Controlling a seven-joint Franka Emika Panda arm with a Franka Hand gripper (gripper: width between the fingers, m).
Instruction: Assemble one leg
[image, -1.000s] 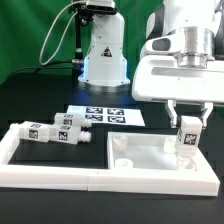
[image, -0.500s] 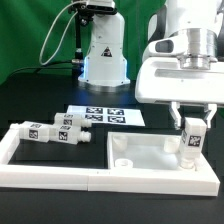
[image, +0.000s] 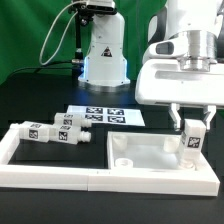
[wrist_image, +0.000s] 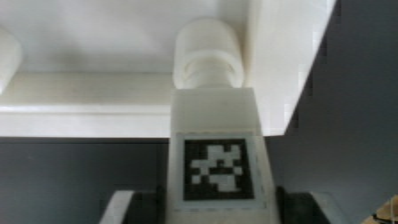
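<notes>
So the gripper (image: 190, 124) has its two fingers clamped on the top end of a leg (image: 193, 142), one finger on each side. The leg hangs upright, sitting at roughly 4 o'clock in the exterior view. The square black-and-white tag (wrist_image: 217, 170) on its side faces the camera in both views, and the wrist view shows it big and a bit blurry.

The leg's lower end is over the panel (image: 145, 150), out by the panel's 3 o'clock edge as the exterior view has it. In the wrist view the rounded tip of the leg lines up just inside a corner of the raised rim. Honestly I can't tell whether the tip is touching the panel floor or hovering just above it, since neither angle shows a gap or contact.

The rest of the scene, all from the exterior view:
- A few spare legs (image: 34, 131) lie flat in a loose bunch at about 8 o'clock, tags showing and well apart from the gripper.
- A low white wall (image: 45, 172) wraps around them on the near side and runs along the front of the panel too.
- The marker board (image: 105, 114) lies flat near the middle of the picture, between the spare legs and the panel and a bit farther back.
- The arm base (image: 103, 55) stands at 12 o'clock on the black table (image: 40, 100), with a green backdrop (image: 25, 40) behind it.
</notes>
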